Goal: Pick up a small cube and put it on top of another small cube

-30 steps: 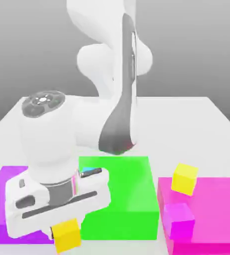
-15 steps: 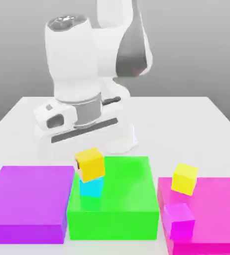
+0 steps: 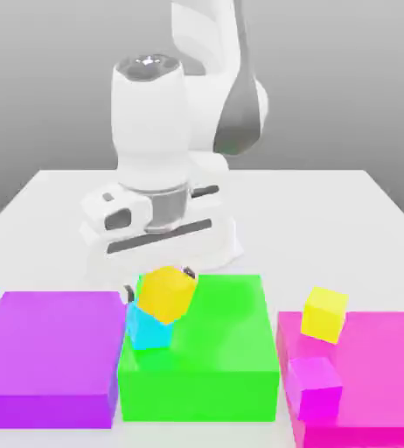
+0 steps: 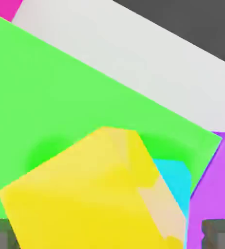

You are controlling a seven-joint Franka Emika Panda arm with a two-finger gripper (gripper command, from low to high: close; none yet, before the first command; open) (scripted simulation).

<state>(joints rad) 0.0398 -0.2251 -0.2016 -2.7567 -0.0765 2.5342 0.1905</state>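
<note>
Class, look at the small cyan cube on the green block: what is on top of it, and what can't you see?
A golden-yellow cube sits tilted on the cyan cube, which rests on the green block. It covers the cyan cube's top face, so their contact is hidden.

Glossy white rounded arm [image 3: 166, 122] with dark grey joint panels and a boxy white hand [image 3: 157, 273].

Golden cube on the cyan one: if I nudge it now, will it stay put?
Probably not. The golden-yellow cube sits tilted and off-centre on the cyan cube, so a nudge could likely tip it onto the green block. Its flat, rigid-looking faces suggest sliding rather than rolling.
</note>
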